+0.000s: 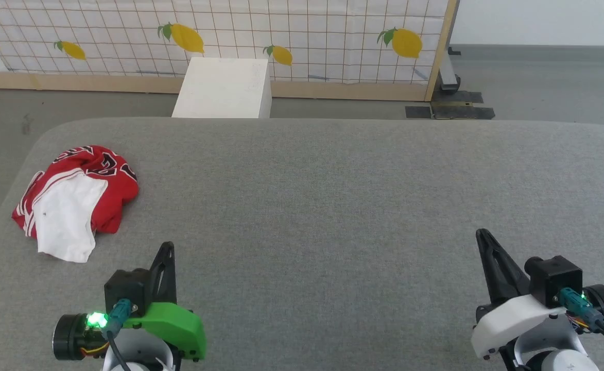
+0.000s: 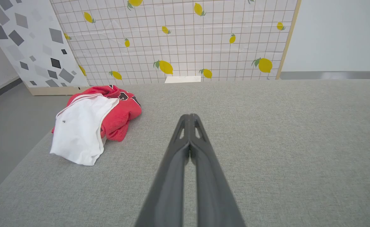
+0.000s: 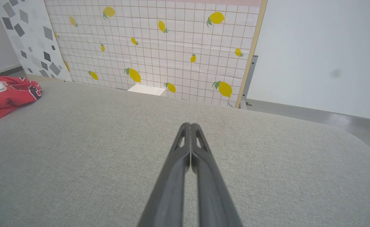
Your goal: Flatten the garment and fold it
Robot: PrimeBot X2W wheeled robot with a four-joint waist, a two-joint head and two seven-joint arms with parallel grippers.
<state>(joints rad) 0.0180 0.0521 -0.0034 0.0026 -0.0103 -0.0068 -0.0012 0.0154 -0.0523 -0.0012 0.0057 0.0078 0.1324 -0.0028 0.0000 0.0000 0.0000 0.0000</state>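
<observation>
Item: the garment [image 1: 75, 198], a red jersey-style shirt with a white part, red-and-white striped trim and black white-outlined lettering [image 1: 103, 165].
Location: left side of the head view, on the grey cloth-covered desk [image 1: 332, 206], near its left edge; upper left of the left wrist view [image 2: 121, 110]; far left edge of the right wrist view [image 3: 11, 94].
Condition: crumpled in a heap, neither flattened nor folded. A white panel [image 1: 67, 216], probably a sleeve, lies on top and spills toward the lower edge of the heap. The lettering is bunched at the upper edge.
Handling, judged: light, soft and limp. It should drape and sag when lifted and will not hold a shape. The weave looks matte, so slipping seems unlikely. Not fragile, though layers may come up together.
Where to take hold, judged: the loose white hem at the lower edge of the heap, or the striped trim on its left, where a single layer stands free. Pinch an edge, not the red bulk.
Left pincer [image 1: 167, 247]: lower left of the head view, fingers pressed together and holding nothing; apart from the heap, down and to its right.
Right pincer [image 1: 481, 233]: lower right of the head view, likewise closed and holding nothing, well apart from the garment.
Task progress, judged: not begun.
</observation>
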